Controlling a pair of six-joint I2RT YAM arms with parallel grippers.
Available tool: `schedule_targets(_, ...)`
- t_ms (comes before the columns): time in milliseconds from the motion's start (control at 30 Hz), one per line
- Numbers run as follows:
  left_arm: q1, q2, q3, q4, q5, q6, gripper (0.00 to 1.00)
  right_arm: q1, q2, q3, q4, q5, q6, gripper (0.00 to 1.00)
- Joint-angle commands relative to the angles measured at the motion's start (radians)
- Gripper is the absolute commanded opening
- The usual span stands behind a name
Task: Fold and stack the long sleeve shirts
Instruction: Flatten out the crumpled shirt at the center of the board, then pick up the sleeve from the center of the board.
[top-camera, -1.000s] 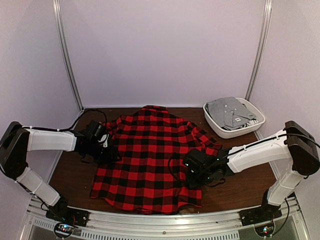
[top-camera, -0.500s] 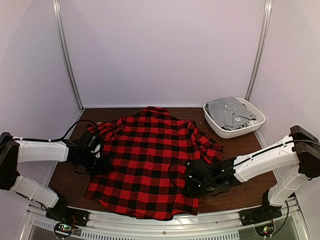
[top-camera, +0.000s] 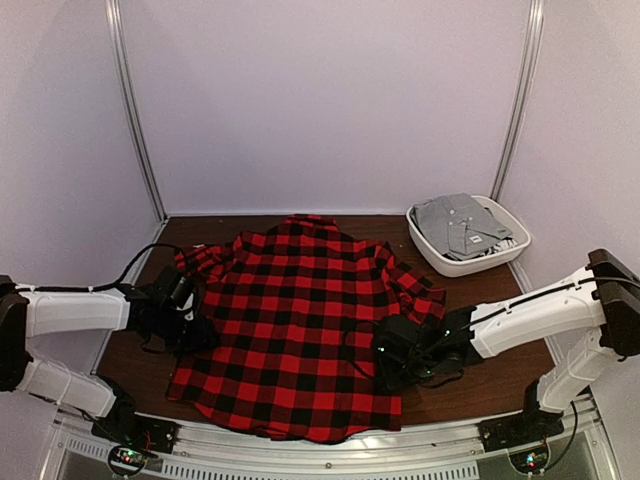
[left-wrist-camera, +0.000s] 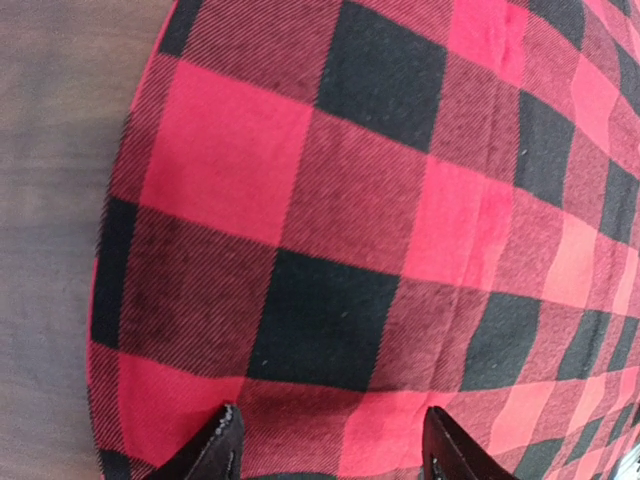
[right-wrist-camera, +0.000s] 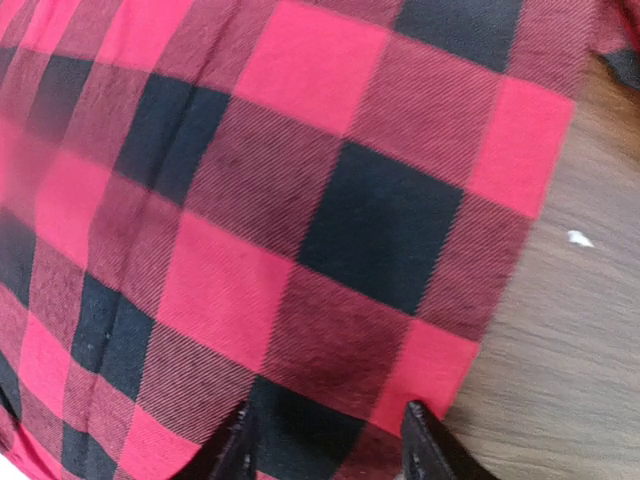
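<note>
Both the left gripper (left-wrist-camera: 330, 450) and right gripper (right-wrist-camera: 325, 440) are resting fingers-apart on the shirt (top-camera: 300, 320), nothing pinched, so dragging it is probably risking bunching.

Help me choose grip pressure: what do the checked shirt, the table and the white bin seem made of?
The shirt looks like soft woven flannel, probably cotton: diagonal twill weave, slightly fuzzy matte face. The table is dark brown wood or wood-look laminate, with fine grain streaks. The bin seems smooth white plastic, given its rounded moulded rim.
</note>
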Motion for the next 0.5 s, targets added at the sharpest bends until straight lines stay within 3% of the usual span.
schedule_targets(0,0.001,-0.026,0.029,-0.083,-0.026,0.021,0.63,-0.050,-0.074,0.070,-0.149,0.109,-0.018,0.55)
schedule_targets(133,0.001,-0.039,0.087,-0.088,-0.017,0.061,0.63,-0.146,-0.135,0.080,-0.182,0.164,-0.044,0.61)
schedule_targets(467,0.001,-0.013,0.258,-0.073,0.025,0.172,0.64,-0.538,-0.246,0.001,-0.016,0.181,-0.117,0.70)
